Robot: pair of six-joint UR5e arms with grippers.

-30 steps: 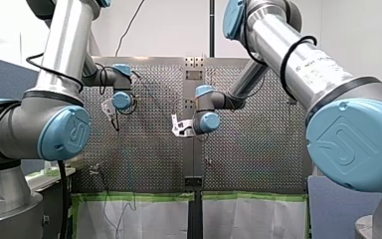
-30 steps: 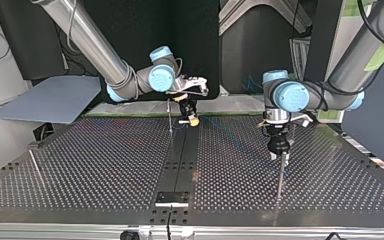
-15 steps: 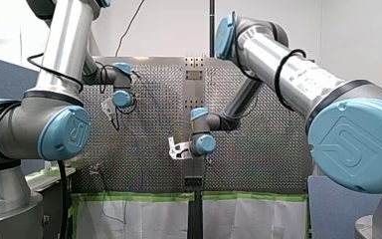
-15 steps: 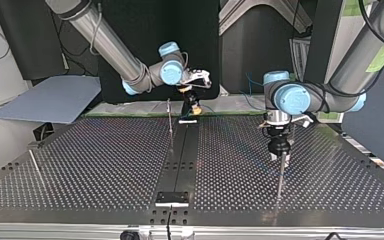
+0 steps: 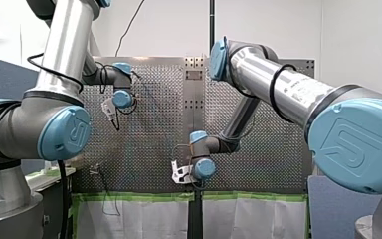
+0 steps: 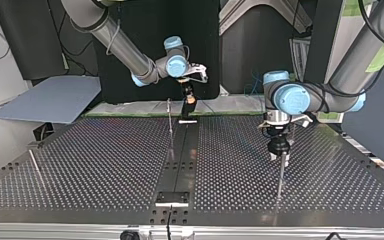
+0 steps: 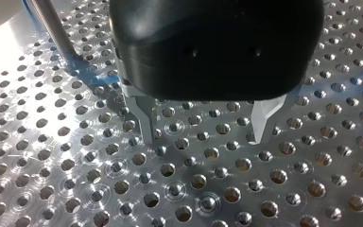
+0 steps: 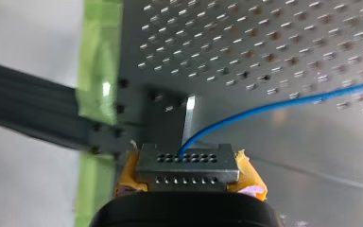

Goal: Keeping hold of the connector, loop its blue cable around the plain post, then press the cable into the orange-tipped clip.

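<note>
In the front view my right end effector [image 5: 180, 173] hangs low by the green tape [image 5: 139, 196] at the counter's [image 5: 144, 144] edge. The cable [image 8: 274, 106] is too thin to trace there, but if it runs tight, a further pull could, I judge, drag the connector [image 8: 187, 163] from the grip. In the top view my left end effector [image 6: 279, 151] stands just beside a post [image 6: 280, 180]. In the left wrist view its fingers [image 7: 146, 125] are spread, holding nothing, close over the counter. The cable [image 7: 94, 78] lies at the post's foot beside them, where it might ride up and slip off. In the right wrist view yellow pads [image 8: 248, 172] clamp the connector, the cable running off across the counter.
</note>
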